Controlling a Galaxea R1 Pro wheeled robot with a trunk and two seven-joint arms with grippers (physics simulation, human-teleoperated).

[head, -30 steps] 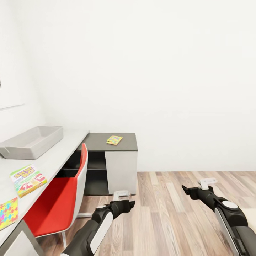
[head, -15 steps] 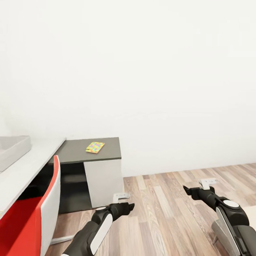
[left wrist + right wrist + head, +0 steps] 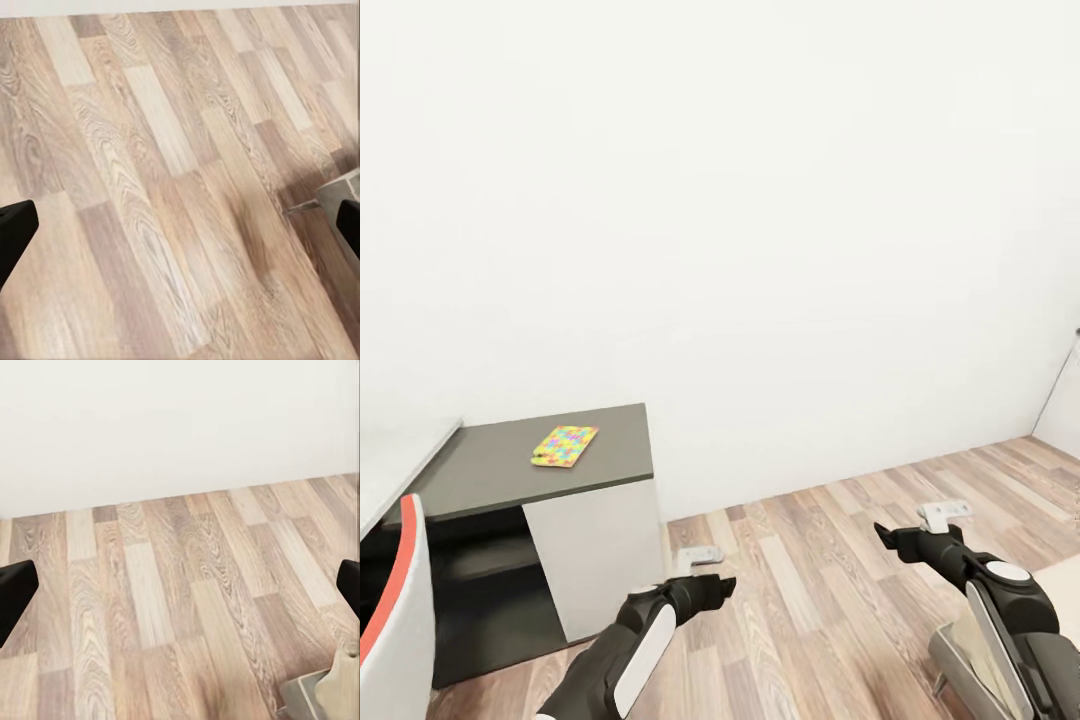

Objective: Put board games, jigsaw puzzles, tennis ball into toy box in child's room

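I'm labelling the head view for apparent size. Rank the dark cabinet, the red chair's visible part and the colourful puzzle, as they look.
1. Dark cabinet, largest.
2. Red chair, cut off by the frame and nearer the camera.
3. Colourful puzzle, smallest.

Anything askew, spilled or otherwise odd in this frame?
Nothing stands out. A jigsaw puzzle lies flat on the dark cabinet, turned at an angle to its edges. Both hands, left hand and right hand, hang empty above the wooden floor.
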